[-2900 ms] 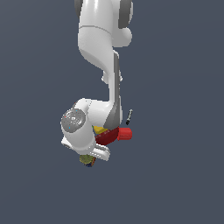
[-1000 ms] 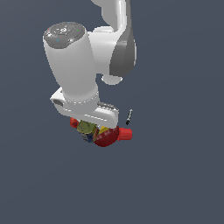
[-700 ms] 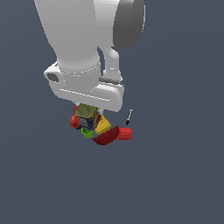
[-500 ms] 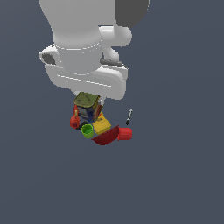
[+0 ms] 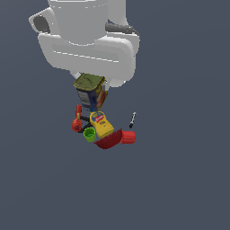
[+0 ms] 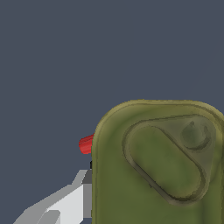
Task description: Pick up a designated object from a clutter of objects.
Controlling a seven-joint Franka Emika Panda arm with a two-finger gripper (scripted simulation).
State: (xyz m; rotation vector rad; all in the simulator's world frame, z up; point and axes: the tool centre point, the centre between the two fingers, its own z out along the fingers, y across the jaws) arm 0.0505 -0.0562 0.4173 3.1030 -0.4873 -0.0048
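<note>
The designated object, a short can with an olive-green top and dark blue sides, hangs just under my white hand, above the clutter of objects. My gripper is shut on it, with the fingers mostly hidden by the hand and the can. The can's olive top fills much of the wrist view, and one grey-white finger shows beside it. Below lie the yellow bottle, green cup, dark red bowl, red cup and red tool.
A black marker lies a little apart on the exterior view's right of the group. A red piece peeks out past the can's edge in the wrist view. Everything rests on a plain dark grey-blue floor.
The hand has risen with the can, which now hangs above the clutter instead of among it. The other items have stayed where they were.
</note>
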